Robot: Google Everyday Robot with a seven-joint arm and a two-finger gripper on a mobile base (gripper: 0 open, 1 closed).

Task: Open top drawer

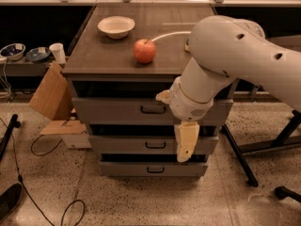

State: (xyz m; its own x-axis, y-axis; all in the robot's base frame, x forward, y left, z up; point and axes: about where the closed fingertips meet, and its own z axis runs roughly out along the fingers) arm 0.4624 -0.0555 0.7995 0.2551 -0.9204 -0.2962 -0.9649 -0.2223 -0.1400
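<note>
Gripper hangs below-right of top drawer handle.

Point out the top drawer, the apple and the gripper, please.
top drawer (115, 111): camera view, left part of its grey front.
apple (145, 51): camera view, middle of its red skin.
gripper (185, 154): camera view, lower tip, hanging before the middle drawer (122, 145).

A single camera looks down from above and in front of the drawer unit, squarely facing its three grey fronts and the worktop. It sits close: the robot's white arm fills the right foreground, and the gripper hangs before the middle drawer.
</note>
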